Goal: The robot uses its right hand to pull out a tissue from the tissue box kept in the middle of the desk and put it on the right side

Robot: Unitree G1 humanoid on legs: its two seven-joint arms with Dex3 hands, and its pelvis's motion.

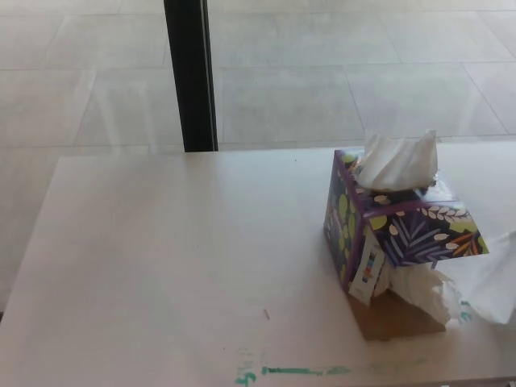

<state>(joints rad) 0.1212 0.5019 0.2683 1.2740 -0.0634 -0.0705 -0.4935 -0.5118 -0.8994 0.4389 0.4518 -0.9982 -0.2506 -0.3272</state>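
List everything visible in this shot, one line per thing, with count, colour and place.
tissue box: one, purple with leaf pattern, right-centre of desk, side flap torn open
upright tissue: one, white, sticking out of the box top
crumpled tissue: one, white, spilling from the box's open lower side
loose tissue: one, white, at the right edge of the desk
desk: one, pale, with green marks near the front edge
post: one, black, behind the desk
robot hands: none in view

Black post (191, 76) behind desk; green marks (294, 372), perhaps marker, near front edge.

Pale tiled floor (322, 72), black post (191, 72)
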